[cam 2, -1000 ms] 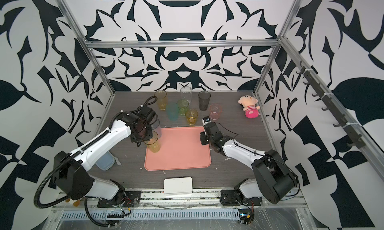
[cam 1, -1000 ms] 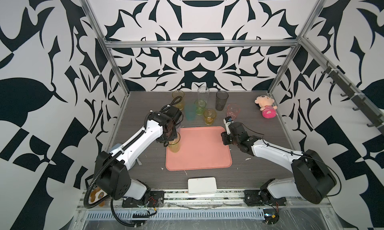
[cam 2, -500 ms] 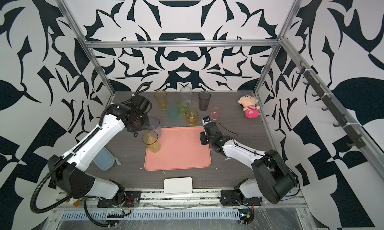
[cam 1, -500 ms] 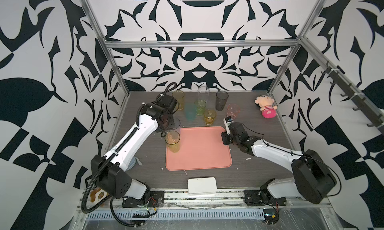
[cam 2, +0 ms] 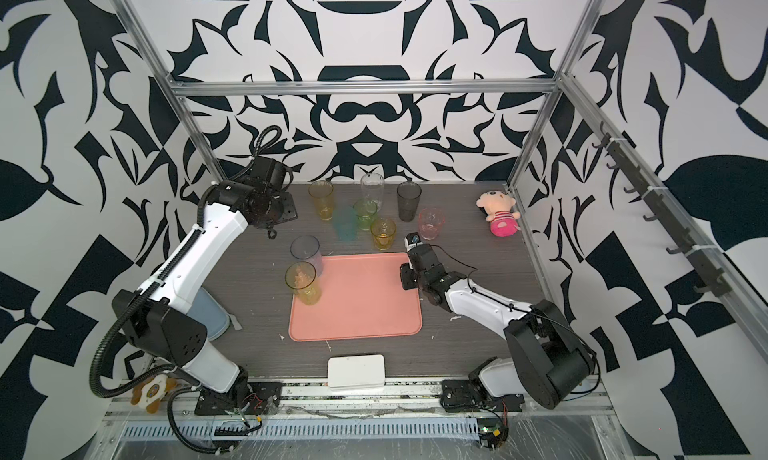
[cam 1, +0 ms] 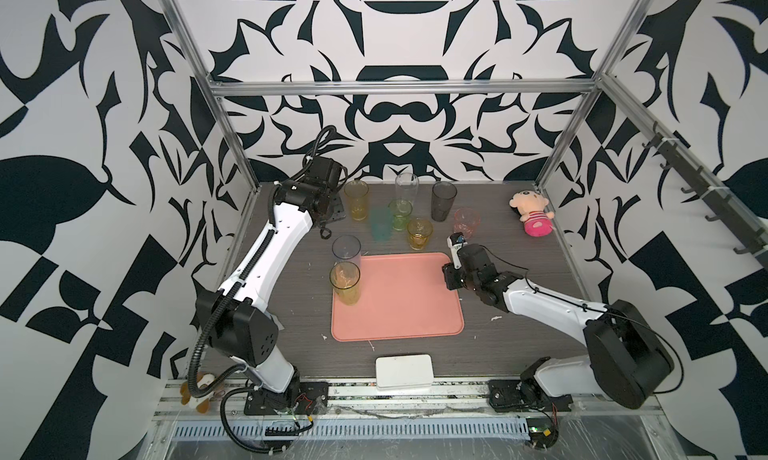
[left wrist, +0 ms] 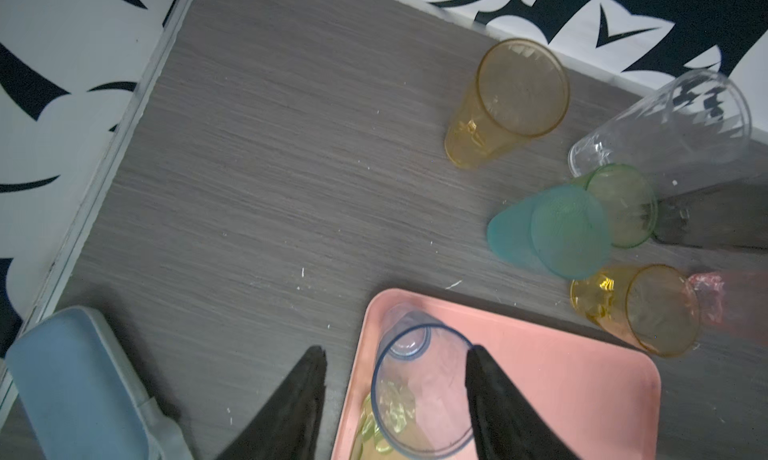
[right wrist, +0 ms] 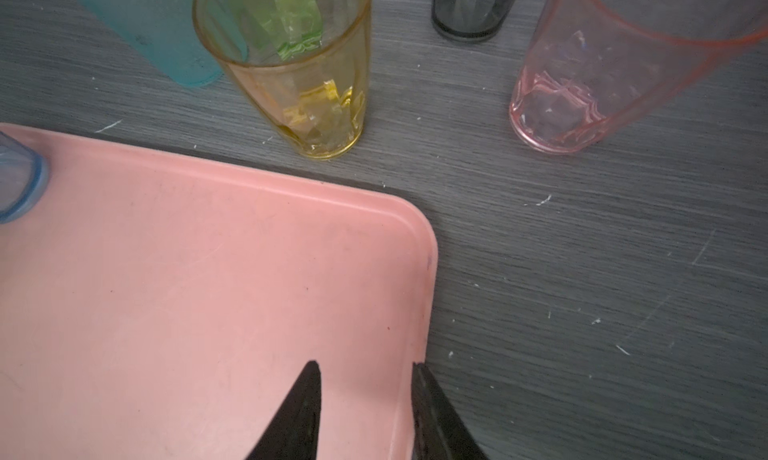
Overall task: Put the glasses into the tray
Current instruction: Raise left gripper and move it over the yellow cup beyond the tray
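My left gripper [left wrist: 395,349] wide open, empty, at the tray's [cam 1: 415,312] 10 o'clock — blue-grey glass [cam 1: 346,248] and yellow-green glass [cam 1: 345,283] stand inside its 9 o'clock edge, seven other glasses [cam 1: 419,233] beyond 12 — right gripper [right wrist: 363,364] half-open astride the 2 o'clock rim.

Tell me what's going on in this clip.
A robot is putting glasses on a pink tray. Two stand along its left edge: a blue-grey glass at the far corner, a yellow-green glass in front. The left gripper hangs open and empty, raised behind them. The right gripper is open, jaws either side of the tray's right rim. Seven more, like the pink glass, wait on the table behind the tray.
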`<state>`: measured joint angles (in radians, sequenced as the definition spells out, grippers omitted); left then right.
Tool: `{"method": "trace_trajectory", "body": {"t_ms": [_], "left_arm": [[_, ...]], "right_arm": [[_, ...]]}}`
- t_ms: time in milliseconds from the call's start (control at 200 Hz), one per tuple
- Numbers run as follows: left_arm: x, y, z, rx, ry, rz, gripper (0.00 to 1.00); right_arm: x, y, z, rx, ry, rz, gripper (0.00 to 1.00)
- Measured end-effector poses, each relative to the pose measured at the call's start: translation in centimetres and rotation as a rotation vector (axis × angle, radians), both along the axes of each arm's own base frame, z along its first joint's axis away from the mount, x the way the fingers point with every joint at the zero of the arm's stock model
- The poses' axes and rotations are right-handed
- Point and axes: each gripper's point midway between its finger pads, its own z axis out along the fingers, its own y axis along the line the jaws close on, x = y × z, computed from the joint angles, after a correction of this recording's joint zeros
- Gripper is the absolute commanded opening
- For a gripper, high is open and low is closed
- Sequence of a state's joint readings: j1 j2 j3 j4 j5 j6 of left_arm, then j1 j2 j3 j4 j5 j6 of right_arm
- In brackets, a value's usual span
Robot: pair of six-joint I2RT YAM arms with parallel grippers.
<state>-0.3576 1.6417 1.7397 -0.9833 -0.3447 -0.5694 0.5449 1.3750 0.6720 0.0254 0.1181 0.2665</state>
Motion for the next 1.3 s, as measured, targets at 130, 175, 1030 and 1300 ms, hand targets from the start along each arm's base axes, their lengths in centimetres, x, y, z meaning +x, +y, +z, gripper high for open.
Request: {"method": "trace_trajectory", "body": {"t_ms": [130, 175, 1030, 1300], "left_arm": [[2.1, -0.1, 0.4, -0.006, -0.038, 0.004, 0.60], [3.0, -0.2, 0.5, -0.009, -0.051, 0.005, 0.61], [14.4, -2.8, -5.7, -0.046, -0.071, -0.028, 0.64], [15.8, -3.2, -7.6, -0.067, -0.053, -0.031, 0.64]], "right_arm": [[0.0, 0.0, 0.2, 0.003, -0.006, 0.000, 0.40], [0.0, 0.0, 0.3, 0.005, -0.008, 0.000, 0.40], [0.1, 0.0, 0.4, 0.005, -0.012, -0.002, 0.40], [0.1, 0.0, 0.4, 0.006, -0.012, -0.001, 0.40]]}}
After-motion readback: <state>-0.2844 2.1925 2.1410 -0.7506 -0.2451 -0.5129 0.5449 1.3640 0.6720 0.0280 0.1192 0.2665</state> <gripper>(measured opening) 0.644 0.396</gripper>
